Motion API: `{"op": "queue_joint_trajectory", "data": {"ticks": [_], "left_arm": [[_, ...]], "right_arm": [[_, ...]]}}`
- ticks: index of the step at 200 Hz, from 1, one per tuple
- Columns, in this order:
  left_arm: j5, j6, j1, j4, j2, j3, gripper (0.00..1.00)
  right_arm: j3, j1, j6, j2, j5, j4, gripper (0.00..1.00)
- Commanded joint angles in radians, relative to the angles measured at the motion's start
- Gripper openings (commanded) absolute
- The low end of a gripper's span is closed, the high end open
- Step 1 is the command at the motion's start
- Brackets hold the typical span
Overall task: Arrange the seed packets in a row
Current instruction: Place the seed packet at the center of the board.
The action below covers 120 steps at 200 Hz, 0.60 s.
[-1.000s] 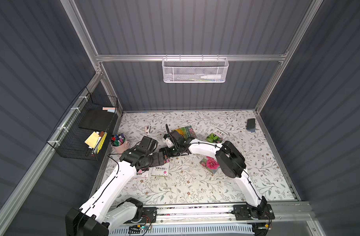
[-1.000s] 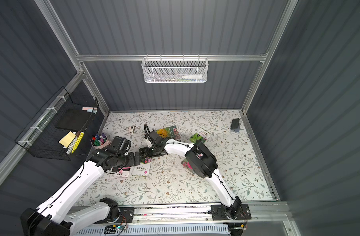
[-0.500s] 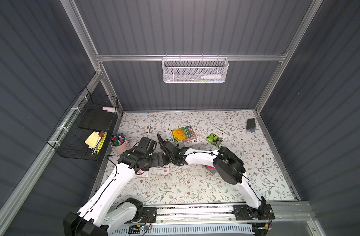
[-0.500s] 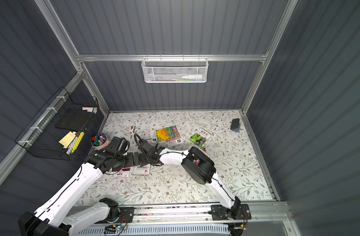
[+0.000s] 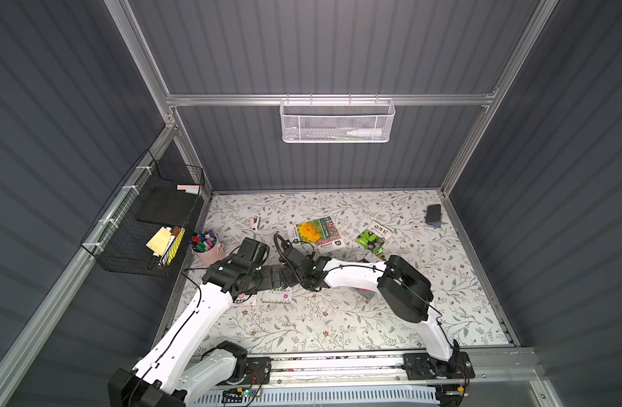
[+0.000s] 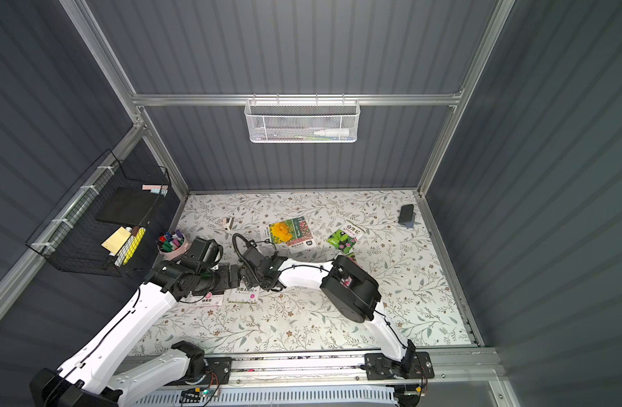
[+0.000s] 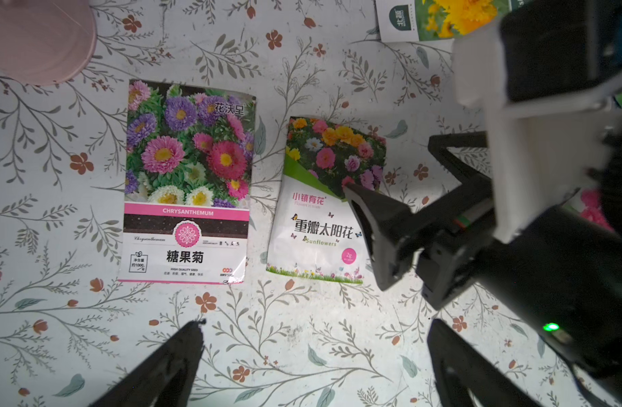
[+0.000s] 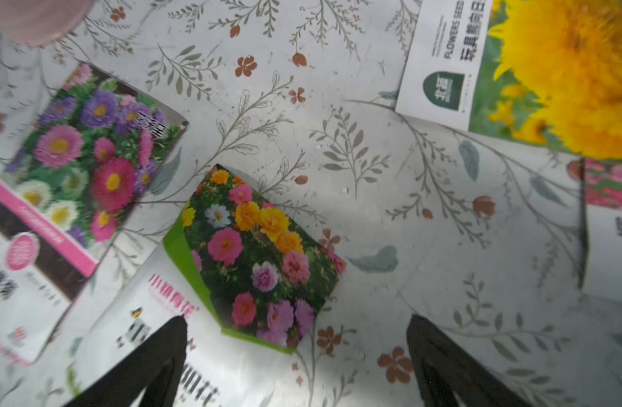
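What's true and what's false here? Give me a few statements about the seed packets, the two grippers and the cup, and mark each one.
1. The chrysanthemum packet and the sunflowers packet lie side by side, apart. True.
2. The right gripper is shut on the sunflowers packet. False: its jaws are open and grip nothing.
3. The left gripper is open. True.
4. The pink cup is empty. False: it holds coloured markers.
5. Every packet lies in one row. False: the green-leaved packet lies farther back.

Two seed packets [image 6: 245,295] side by side, partly under left arm [image 6: 143,310], right arm [image 6: 302,273]
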Motion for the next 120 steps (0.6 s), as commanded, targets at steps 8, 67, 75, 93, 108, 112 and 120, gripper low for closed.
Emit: {"op": "queue_joint_trajectory", "data": {"ticks": [8, 67, 75, 93, 108, 112, 120], "left_arm": [[-0.004, 0.015, 0.004, 0.009, 0.004, 0.042, 0.99], [-0.005, 0.030, 0.005, 0.011, 0.019, 0.098, 0.99], [-0.011, 0.033, 0.007, 0.007, 0.019, 0.103, 0.99], [-0.019, 0.035, 0.007, 0.007, 0.016, 0.103, 0.99], [-0.018, 0.034, 0.008, 0.006, 0.015, 0.103, 0.99], [-0.018, 0.033, 0.008, 0.006, 0.016, 0.103, 0.99], [-0.016, 0.032, 0.008, 0.005, 0.017, 0.103, 0.99]], "right_arm": [[-0.104, -0.043, 0.144, -0.096, -0.247, 0.118, 0.99], [-0.083, -0.124, 0.379, 0.000, -0.738, 0.153, 0.99], [-0.081, -0.122, 0.410, 0.016, -0.769, 0.170, 0.99], [-0.101, -0.114, 0.425, 0.018, -0.753, 0.198, 0.99], [-0.102, -0.115, 0.425, 0.020, -0.748, 0.188, 0.99], [-0.099, -0.115, 0.426, 0.022, -0.746, 0.186, 0.99], [-0.092, -0.114, 0.428, 0.029, -0.749, 0.178, 0.99]]}}
